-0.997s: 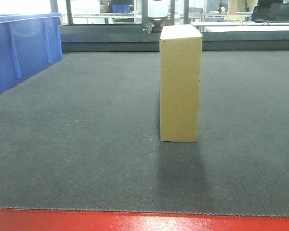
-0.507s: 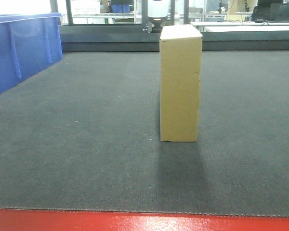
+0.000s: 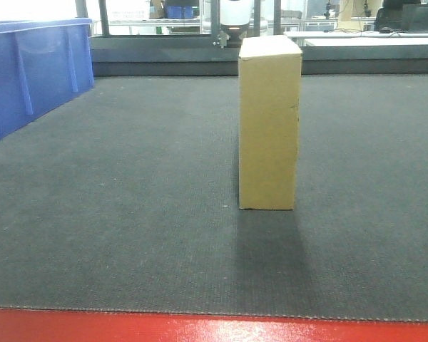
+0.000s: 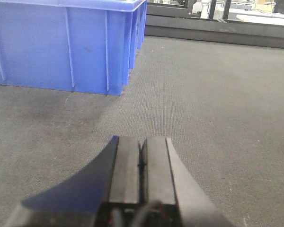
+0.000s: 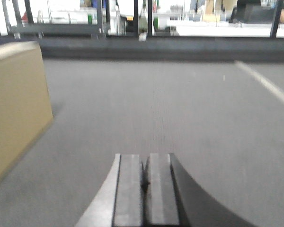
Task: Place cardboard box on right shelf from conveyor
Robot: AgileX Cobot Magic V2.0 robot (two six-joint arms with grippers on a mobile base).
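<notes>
Front-facing camera, from the bottom up: you see a glossy red frame edge (image 3: 214, 329) along the lower border, then the broad dark-grey woven belt of the conveyor (image 3: 114, 214) filling most of the frame. A soft shadow (image 3: 267, 256) stretches toward you from the plain tan cardboard box (image 3: 269, 125). It stands upright on a narrow end just right of centre, on the belt, with only open belt between it and the red edge. In the upper left corner sits a large blue plastic bin (image 3: 28, 71), also on the belt and well apart from the box. Behind both, a dark rail (image 3: 164, 60) crosses the top of the frame at the belt's far end. Beyond it is a bright workshop (image 3: 128, 14), too small to make out.

On the left wrist camera your left gripper (image 4: 142, 142) sits at the bottom centre, its two dark fingers pressed together with nothing between them. The blue bin fills the upper left ahead of it, and belt lies to its right.

On the right wrist camera, which is blurred, your right gripper (image 5: 146, 158) is likewise closed and empty at the bottom centre. The tan box stands at the left edge of that frame, off to the side of the fingers and not touching them. A pale stripe (image 5: 265, 85) runs along the belt at the upper right.
</notes>
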